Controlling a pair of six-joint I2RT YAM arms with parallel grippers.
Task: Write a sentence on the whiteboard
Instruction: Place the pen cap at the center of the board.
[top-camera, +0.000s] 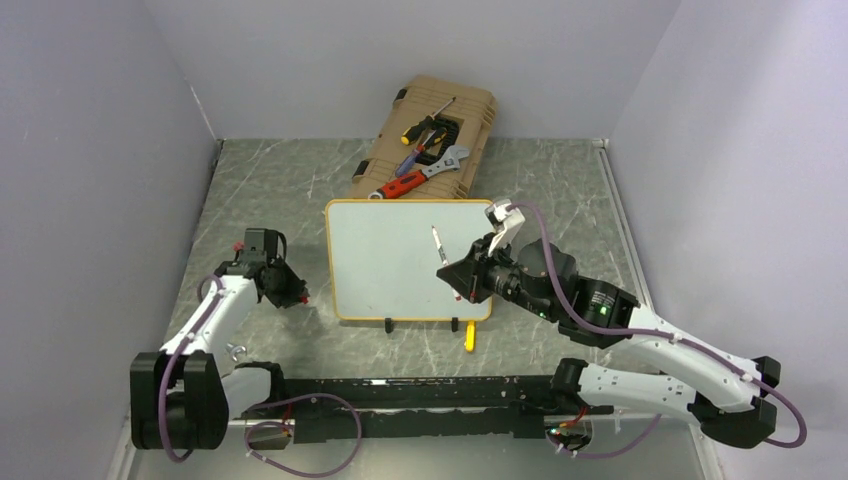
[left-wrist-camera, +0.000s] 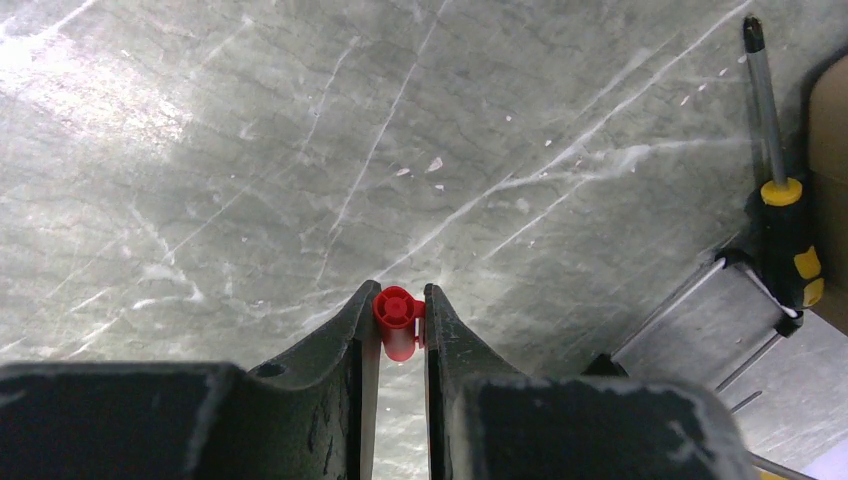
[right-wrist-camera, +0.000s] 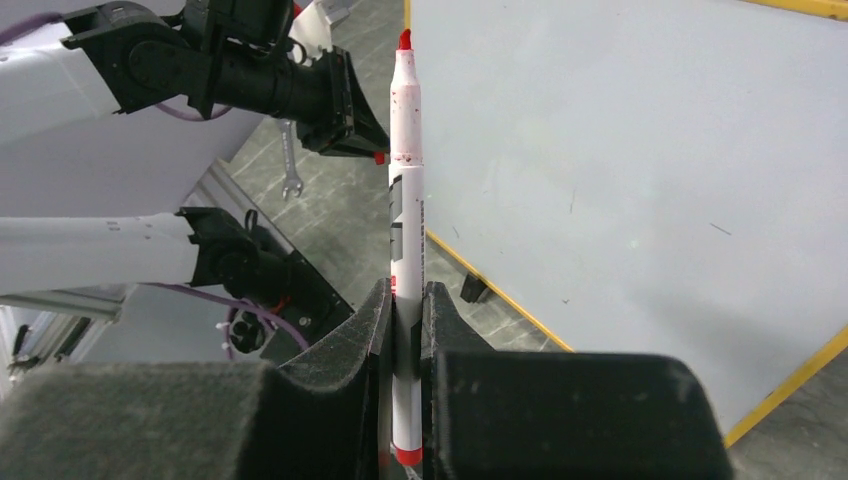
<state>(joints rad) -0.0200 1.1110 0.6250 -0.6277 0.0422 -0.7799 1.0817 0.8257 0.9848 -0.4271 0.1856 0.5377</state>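
The whiteboard (top-camera: 400, 262) lies flat in the middle of the table, white with a thin yellow frame (right-wrist-camera: 500, 295) and two black feet at its near edge. Its face (right-wrist-camera: 650, 170) is blank; no sentence shows on it. My right gripper (top-camera: 462, 282) is shut on a white marker (right-wrist-camera: 405, 190) whose bare red tip points out over the board's right part (top-camera: 438, 245). The left gripper (top-camera: 298, 296) hangs left of the board, shut on the marker's red cap (left-wrist-camera: 397, 318).
A tan tool case (top-camera: 430, 135) with screwdrivers, a wrench and a red-handled tool lies behind the board. A yellow object (top-camera: 470, 337) lies by the board's near edge. A small spanner (top-camera: 237, 350) rests by the left arm's base. Grey walls close three sides.
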